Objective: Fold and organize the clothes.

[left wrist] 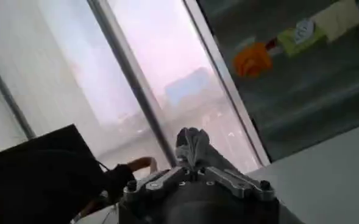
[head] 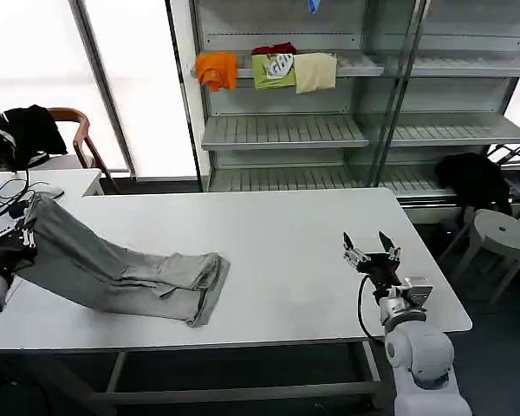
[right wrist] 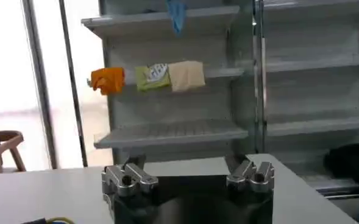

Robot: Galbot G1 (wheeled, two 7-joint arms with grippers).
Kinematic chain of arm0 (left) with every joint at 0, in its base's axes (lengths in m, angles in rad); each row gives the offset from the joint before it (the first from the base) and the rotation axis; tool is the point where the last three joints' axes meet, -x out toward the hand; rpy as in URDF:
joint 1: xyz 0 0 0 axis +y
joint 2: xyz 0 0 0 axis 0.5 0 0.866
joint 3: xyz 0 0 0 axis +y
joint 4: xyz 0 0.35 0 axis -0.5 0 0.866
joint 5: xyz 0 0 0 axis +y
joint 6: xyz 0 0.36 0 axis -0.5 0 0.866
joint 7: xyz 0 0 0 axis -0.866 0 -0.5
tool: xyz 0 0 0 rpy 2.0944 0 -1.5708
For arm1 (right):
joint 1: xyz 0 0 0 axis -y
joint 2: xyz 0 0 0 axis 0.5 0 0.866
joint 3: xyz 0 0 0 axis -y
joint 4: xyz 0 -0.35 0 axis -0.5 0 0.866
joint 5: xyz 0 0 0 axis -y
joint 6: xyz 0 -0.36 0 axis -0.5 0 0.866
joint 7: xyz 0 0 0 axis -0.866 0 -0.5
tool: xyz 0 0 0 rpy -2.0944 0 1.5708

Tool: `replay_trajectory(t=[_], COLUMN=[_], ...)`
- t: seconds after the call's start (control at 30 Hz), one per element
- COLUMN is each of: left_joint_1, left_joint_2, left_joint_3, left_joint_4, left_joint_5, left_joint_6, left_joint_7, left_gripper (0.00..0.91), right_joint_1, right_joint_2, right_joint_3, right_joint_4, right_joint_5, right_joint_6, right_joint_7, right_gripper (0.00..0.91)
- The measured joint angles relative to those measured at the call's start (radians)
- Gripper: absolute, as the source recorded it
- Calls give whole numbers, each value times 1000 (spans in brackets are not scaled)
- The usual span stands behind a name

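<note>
**Grey shirt pinched at the table's left edge**

You have one shirt [head: 113, 273] on the table [head: 286, 234]: light grey, bunched into a long creased band. It runs from the table's left edge, where its end is lifted off the top, down to a rumpled, doubled-over end lying flat near the table's front edge, left of the middle. No print or buttons can be made out in its folds.

Your left gripper [head: 22, 232] sits at the table's left edge with its fingers pressed together on the raised end of the shirt; in the left wrist view a tuft of grey cloth [left wrist: 193, 146] stands up between the closed fingers [left wrist: 158, 181].

Your right gripper [head: 370, 252] hovers over the table's right side near the front edge, fingers [right wrist: 125, 178] spread wide and holding nothing.

Between the shirt and the right gripper the table is bare, and so is its whole far half. Behind the table stands a shelf rack [head: 329, 130]; a stool [head: 501, 232] stands just off the table's right edge.
</note>
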Motion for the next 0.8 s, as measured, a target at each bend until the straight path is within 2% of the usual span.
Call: replay_trajectory(t=[0.4, 0.77, 0.8], left_joint_1=[49, 73, 76], left_joint_2=[-211, -302, -307], left_joint_3=[276, 438, 447], left_joint_4=[-128, -123, -119], left_joint_5=[5, 101, 105], left_joint_6=[102, 116, 117], left_joint_7=[-67, -97, -100], left_gripper=[10, 10, 30], right_joint_1=[-37, -41, -40], right_joint_2=[-13, -7, -6], right_joint_3=[9, -6, -7], right_joint_4=[13, 0, -2], right_joint_5=[-10, -20, -21], right_joint_6=[13, 23, 24], right_joint_7=[2, 3, 3], right_gripper=[907, 907, 907])
